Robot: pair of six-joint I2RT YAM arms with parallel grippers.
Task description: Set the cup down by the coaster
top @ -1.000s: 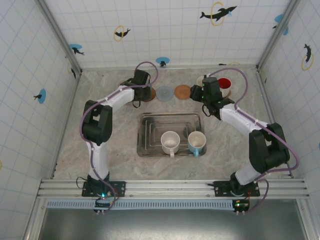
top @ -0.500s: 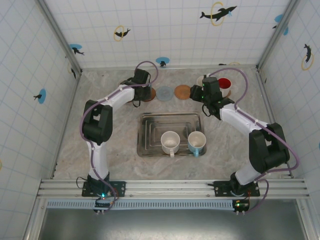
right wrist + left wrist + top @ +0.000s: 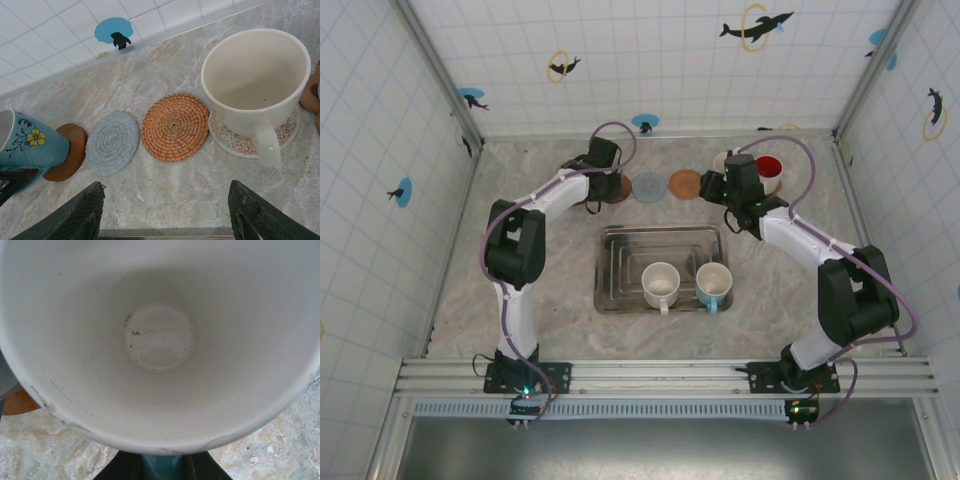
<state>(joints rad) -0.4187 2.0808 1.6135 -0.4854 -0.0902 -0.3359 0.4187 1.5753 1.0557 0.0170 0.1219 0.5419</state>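
Observation:
A teal cup (image 3: 27,142) with a yellow flower and a white inside (image 3: 160,340) hangs tilted in my left gripper (image 3: 162,467), which is shut on its teal handle. In the right wrist view the cup overlaps the left part of a brown wooden coaster (image 3: 70,150); I cannot tell whether they touch. From above, the left gripper (image 3: 603,178) sits at the left end of the coaster row, by the brown coaster (image 3: 622,187). My right gripper (image 3: 166,189) stands open and holds nothing, over bare table in front of an orange woven coaster (image 3: 175,126).
A grey-blue coaster (image 3: 112,142) lies between the brown and orange ones. A white cup (image 3: 255,80) stands on a patterned coaster (image 3: 240,142). A red cup (image 3: 769,168) is at the back right. The metal tray (image 3: 620,250) holds a white cup (image 3: 660,283) and a blue cup (image 3: 713,283).

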